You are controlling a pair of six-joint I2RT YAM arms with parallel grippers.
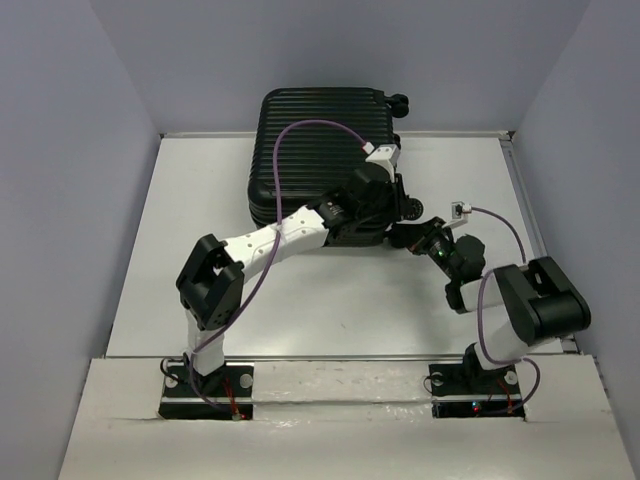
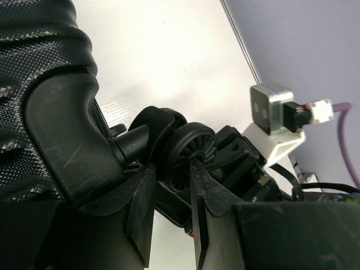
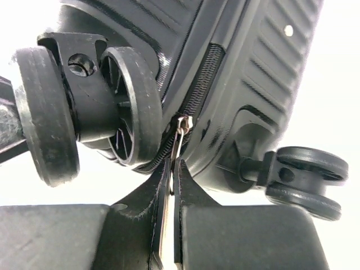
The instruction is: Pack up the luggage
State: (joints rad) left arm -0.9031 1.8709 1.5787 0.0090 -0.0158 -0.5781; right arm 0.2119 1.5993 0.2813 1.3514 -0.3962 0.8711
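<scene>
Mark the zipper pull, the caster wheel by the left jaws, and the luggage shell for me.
zipper pull (image 3: 178,130): right wrist view, on the metal tab below the slider.
caster wheel (image 2: 190,154): left wrist view, on the spoked wheel face.
luggage (image 1: 310,140): top view, on the ribbed upper shell.

The top camera looks down from above and behind the arm bases over the whole desk (image 1: 330,310), with the luggage (image 1: 310,170) at its far side. The left wrist camera peers close along the left fingers (image 2: 143,208) at a caster wheel (image 2: 188,154). The right one looks up past the right fingers (image 3: 140,205) at the zipper pull (image 3: 179,126). Both share that wheeled corner.
</scene>
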